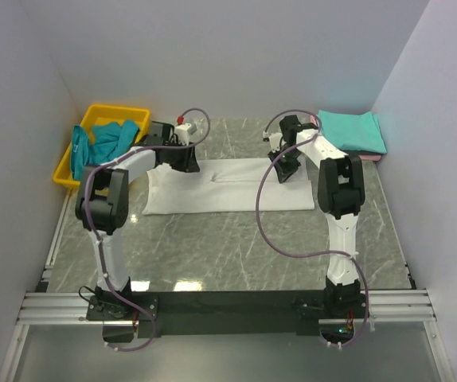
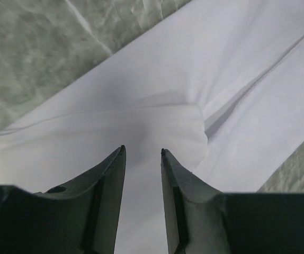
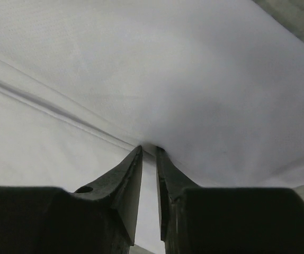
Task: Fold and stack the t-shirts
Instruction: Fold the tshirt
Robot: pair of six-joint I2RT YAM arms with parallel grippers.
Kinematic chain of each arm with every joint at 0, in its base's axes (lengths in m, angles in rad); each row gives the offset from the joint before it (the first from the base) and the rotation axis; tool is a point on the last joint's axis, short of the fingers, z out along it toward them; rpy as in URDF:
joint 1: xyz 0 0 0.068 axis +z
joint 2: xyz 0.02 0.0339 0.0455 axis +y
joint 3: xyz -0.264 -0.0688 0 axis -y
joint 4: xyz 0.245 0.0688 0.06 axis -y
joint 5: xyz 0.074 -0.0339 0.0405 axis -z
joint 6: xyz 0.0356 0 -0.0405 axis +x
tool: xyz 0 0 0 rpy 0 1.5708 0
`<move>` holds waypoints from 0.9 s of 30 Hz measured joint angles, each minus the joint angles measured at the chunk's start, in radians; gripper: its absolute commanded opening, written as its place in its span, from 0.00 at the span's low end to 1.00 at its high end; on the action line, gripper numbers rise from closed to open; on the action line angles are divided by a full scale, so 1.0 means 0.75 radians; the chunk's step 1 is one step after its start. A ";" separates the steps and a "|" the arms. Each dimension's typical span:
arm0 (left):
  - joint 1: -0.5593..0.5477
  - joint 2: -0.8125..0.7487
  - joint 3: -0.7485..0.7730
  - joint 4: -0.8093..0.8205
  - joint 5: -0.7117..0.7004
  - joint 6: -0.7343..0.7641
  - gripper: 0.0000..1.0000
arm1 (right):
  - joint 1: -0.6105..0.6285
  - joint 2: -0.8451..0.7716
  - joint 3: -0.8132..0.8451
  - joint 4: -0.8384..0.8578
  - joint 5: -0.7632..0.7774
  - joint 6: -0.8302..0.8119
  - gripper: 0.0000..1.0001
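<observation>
The white shirt [image 1: 228, 191] lies flat across the middle of the table [image 1: 228, 255] as a long band, and both arms reach down onto its far edge. The right gripper [image 3: 149, 148] has its fingers almost together, with white cloth beneath the tips and nothing pinched yet. The left gripper [image 2: 142, 151] has its fingers apart, with white cloth beneath them and nothing pinched between.

That mismatch is the worry. If the right side lifts or pulls while the left has no hold, I'd expect the shirt to swing round on one corner and the fold to come out skewed. The right gripper has no pinch yet either, and if it closes just at the fingertips, the thin cotton could slip out under any tug. It may catch only the top layer, which would peel the fold open rather than carry it. A tucked fold of the shirt shows just ahead of the left fingers, and dragging over it could bunch it.

There's plenty I can't make out. From above, the arms cover both grippers' tips, so their contact with the cloth is hidden there. The wrist views are nearly all white, so I can't tell how many layers sit under either gripper. A teal shirt [image 1: 105, 142] is heaped in the tray [image 1: 121, 110] at far left. A folded teal shirt [image 1: 352, 131] sits at far right on a pink shirt [image 1: 369, 157] that is mostly covered.
</observation>
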 measured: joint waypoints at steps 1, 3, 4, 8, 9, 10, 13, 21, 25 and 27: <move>-0.011 0.044 0.017 -0.003 0.001 -0.039 0.38 | 0.000 0.002 0.005 -0.001 0.011 0.009 0.24; -0.026 0.131 0.061 -0.012 0.001 -0.094 0.38 | 0.000 0.006 0.010 -0.005 0.020 0.029 0.24; -0.030 0.178 0.083 -0.015 -0.004 -0.115 0.38 | 0.000 0.007 0.011 -0.008 0.024 0.035 0.24; -0.024 0.238 0.144 -0.034 -0.016 -0.168 0.38 | 0.000 0.005 0.002 -0.016 0.030 0.049 0.23; -0.023 0.241 0.155 -0.038 -0.034 -0.170 0.38 | 0.000 -0.002 -0.012 -0.015 0.027 0.049 0.23; -0.021 0.242 0.158 -0.045 -0.042 -0.170 0.38 | 0.000 -0.016 -0.036 -0.014 0.020 0.048 0.22; -0.018 0.230 0.151 -0.055 -0.052 -0.129 0.39 | 0.009 -0.098 -0.175 -0.016 -0.022 0.035 0.20; -0.010 -0.144 -0.086 -0.134 -0.099 0.020 0.40 | 0.163 -0.307 -0.592 -0.178 -0.271 -0.064 0.20; 0.006 -0.390 -0.182 -0.141 -0.180 0.011 0.36 | 0.162 -0.350 -0.593 -0.239 -0.367 -0.083 0.20; 0.011 -0.426 -0.196 -0.139 -0.231 0.002 0.34 | 0.104 -0.376 -0.520 -0.259 -0.373 -0.081 0.20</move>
